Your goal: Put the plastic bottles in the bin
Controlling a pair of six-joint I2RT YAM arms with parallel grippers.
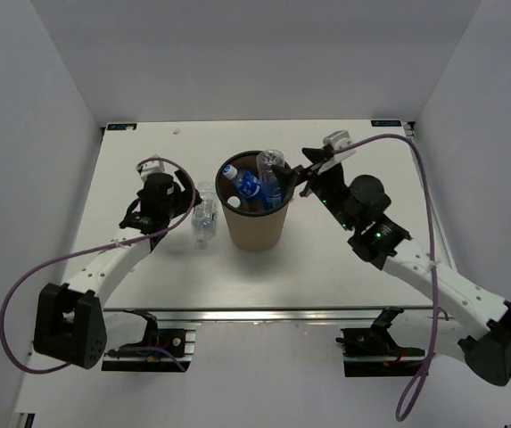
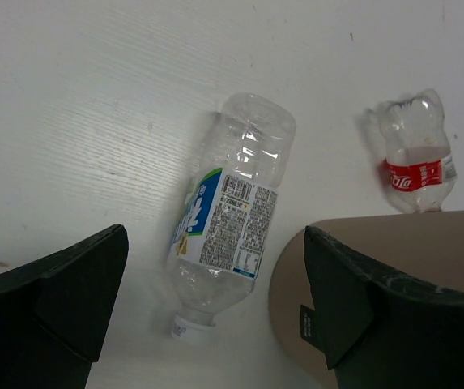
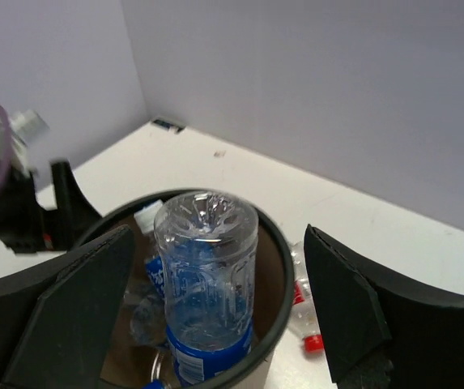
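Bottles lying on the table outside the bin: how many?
2. The blue-labelled bottle lies left of the bin; the red-labelled bottle lies behind the bin, toward its right. Others may hide behind the bin.

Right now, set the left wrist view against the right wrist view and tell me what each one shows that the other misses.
Left wrist only: a blue-and-white-labelled bottle lying flat on the table, its cap toward the camera. Right wrist only: the inside of the bin, with an upended bottle sticking up past its dark rim. Both: the bin's brown wall and a red-marked bottle on the table behind it.
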